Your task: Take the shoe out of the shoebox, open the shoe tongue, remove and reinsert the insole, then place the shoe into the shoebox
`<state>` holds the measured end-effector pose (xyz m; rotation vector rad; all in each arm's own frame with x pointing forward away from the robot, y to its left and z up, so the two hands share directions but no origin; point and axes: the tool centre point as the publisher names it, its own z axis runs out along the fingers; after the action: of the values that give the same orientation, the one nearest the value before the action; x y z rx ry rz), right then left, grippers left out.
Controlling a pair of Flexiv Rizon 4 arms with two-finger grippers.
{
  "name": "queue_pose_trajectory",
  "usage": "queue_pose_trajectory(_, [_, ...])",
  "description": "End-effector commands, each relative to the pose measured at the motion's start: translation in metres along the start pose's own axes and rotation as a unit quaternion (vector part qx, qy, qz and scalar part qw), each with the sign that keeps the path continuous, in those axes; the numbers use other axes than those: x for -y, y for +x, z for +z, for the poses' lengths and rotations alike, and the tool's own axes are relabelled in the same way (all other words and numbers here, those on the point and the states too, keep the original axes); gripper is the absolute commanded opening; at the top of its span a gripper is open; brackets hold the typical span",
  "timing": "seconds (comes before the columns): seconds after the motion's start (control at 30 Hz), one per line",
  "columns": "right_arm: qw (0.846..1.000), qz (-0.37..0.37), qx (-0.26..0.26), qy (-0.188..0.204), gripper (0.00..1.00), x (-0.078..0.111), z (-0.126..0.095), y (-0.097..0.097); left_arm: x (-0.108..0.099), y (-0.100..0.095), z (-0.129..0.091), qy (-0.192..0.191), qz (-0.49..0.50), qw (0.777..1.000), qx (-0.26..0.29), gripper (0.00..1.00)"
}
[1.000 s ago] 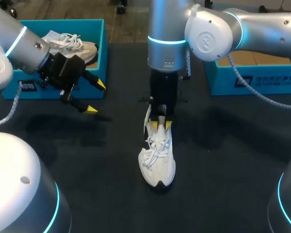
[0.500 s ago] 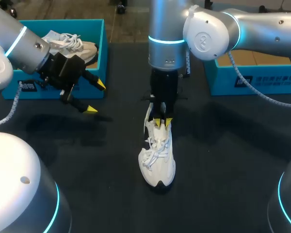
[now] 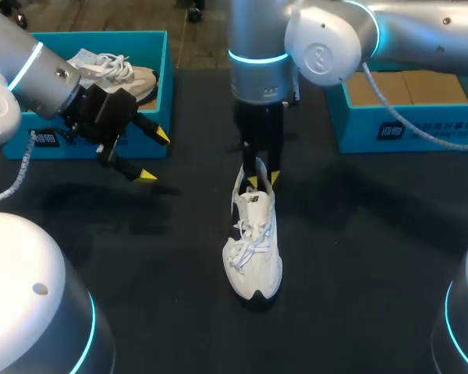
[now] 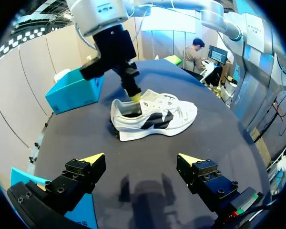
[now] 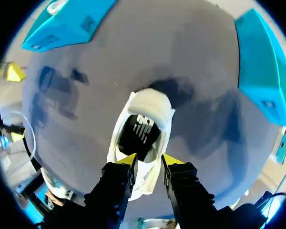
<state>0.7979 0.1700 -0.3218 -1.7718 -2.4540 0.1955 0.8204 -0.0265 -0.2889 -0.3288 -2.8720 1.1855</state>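
Head view takes in a dark, matte table (image 3: 359,257) with soft shadows lying under both arms. At its far left corner sits a teal shoebox (image 3: 165,78), open on top, with a second white shoe (image 3: 129,74) and pale paper lying inside. Just in front of that box's near wall hangs the left tool (image 3: 154,157), its two yellow-tipped fingers spread wide and nothing between them. The left wrist view confirms this: only bare table lies between its tips, and the shoe is well ahead of them.

Near the middle of the table stands the white shoe (image 3: 253,249), upright on its sole, with its toe toward the near edge and its heel toward the far edge. Dark stripes mark its side and the laces are loose. The right tool (image 3: 263,180) points straight down over the heel end. Its fingers are only a narrow gap apart and grip nothing. From the right wrist view the shoe's dark opening shows just ahead of the tips, with the insole lying inside.

At the far right corner is another teal box (image 3: 405,128) with a brown cardboard interior.
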Motion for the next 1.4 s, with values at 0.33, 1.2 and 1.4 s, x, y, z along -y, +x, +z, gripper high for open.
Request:
queue_pose_trajectory(0.33, [0.962,-0.222,0.098,-0.127,0.44,0.003,-0.034,-0.009,0.000,0.001,0.000,-0.001,0.000,1.000,0.000,1.00])
queue_pose_trajectory(1.2, [0.849,-0.490,0.096,-0.174,0.90,-0.035,-0.002,-0.024,0.000,0.001,0.000,-0.001,0.000,1.000,0.000,1.00])
queue_pose_trajectory(1.4, [0.835,-0.511,0.100,-0.177,0.91,-0.052,0.011,-0.021,0.000,0.001,0.000,-0.001,0.000,1.000,0.000,1.00])
